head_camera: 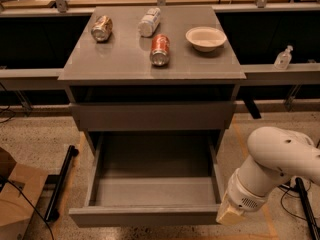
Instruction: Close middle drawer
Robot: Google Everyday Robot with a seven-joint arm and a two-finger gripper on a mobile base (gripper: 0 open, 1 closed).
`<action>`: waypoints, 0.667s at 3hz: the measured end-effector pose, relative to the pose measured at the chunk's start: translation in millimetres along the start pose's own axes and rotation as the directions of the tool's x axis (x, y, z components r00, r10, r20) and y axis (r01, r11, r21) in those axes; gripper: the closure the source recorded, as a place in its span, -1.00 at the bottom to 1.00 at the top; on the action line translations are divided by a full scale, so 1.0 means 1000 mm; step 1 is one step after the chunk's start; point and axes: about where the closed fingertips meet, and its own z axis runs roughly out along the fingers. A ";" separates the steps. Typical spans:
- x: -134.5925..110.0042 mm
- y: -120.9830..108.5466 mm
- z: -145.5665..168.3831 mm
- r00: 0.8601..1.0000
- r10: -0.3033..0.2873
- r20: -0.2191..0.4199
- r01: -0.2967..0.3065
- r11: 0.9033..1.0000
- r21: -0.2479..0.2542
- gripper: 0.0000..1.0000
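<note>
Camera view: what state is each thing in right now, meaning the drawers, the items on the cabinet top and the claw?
middle drawer: pulled out wide, inner box empty.
top drawer: pushed in.
red can: lying on its side.
brown can: lying on its side.
white bottle: lying on its side.
bowl: upright, empty.
claw: low, at the middle drawer's right front corner; contact unclear.
</note>
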 end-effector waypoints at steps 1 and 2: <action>-0.012 -0.013 0.027 1.000 -0.003 0.028 0.005 0.998 -0.056 1.00; -0.024 -0.029 0.060 0.998 -0.003 0.069 0.011 0.994 -0.110 1.00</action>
